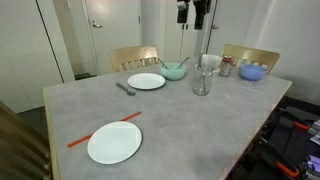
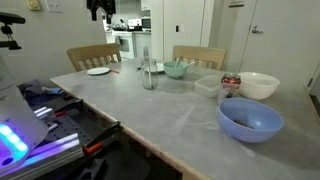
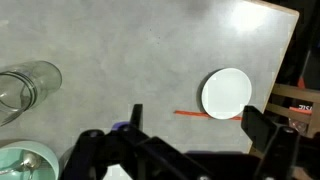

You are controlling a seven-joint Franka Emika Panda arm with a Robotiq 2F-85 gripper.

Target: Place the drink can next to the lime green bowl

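Over the big grey table [image 1: 190, 125] my pincer [image 1: 193, 12] hangs high, jaws spread wide and empty (a lookout pose, I judge, before any reach). The lime green bowl [image 2: 177, 69] sits by the wooden chairs [image 2: 198, 55]. The drink can [image 2: 231, 84] stands upright well apart from it, just beside the white bowl [image 2: 259, 85]. The tabletop is mottled, flat and matte, with pale doors [image 1: 110, 30] behind.

My gripper [image 1: 193, 12] hangs high up and points downward. In both exterior views the top edge cuts it, so I see only the dark lower part of the gripper [image 2: 100, 8]. In the wrist view its two dark fingers [image 3: 262, 130] stand well apart and hold nothing between them.
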